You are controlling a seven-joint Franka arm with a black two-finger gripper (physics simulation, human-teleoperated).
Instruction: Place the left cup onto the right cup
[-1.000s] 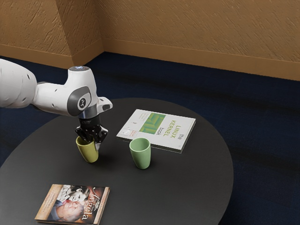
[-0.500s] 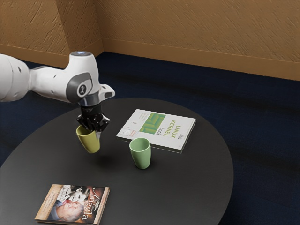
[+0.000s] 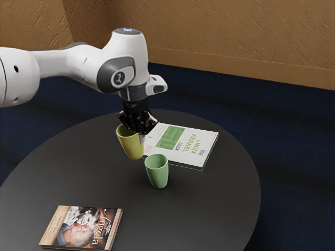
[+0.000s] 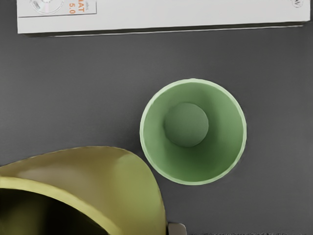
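Note:
My gripper (image 3: 135, 130) is shut on the rim of a yellow-olive cup (image 3: 131, 143), which hangs tilted in the air above the table. A green cup (image 3: 156, 170) stands upright on the dark round table (image 3: 220, 209), just to the exterior view's right of the held cup and lower. In the wrist view the green cup (image 4: 192, 131) shows its open mouth from above, and the yellow cup (image 4: 83, 191) looms large beside it under my hand.
A white Linux Kernel book (image 3: 177, 143) lies flat behind the green cup; its edge (image 4: 156, 14) shows in the wrist view. A second book with a portrait cover (image 3: 81, 227) lies near the table's front edge.
My arm has lifted the yellow cup off the table and carried it up and toward the exterior view's right, close to the green cup.

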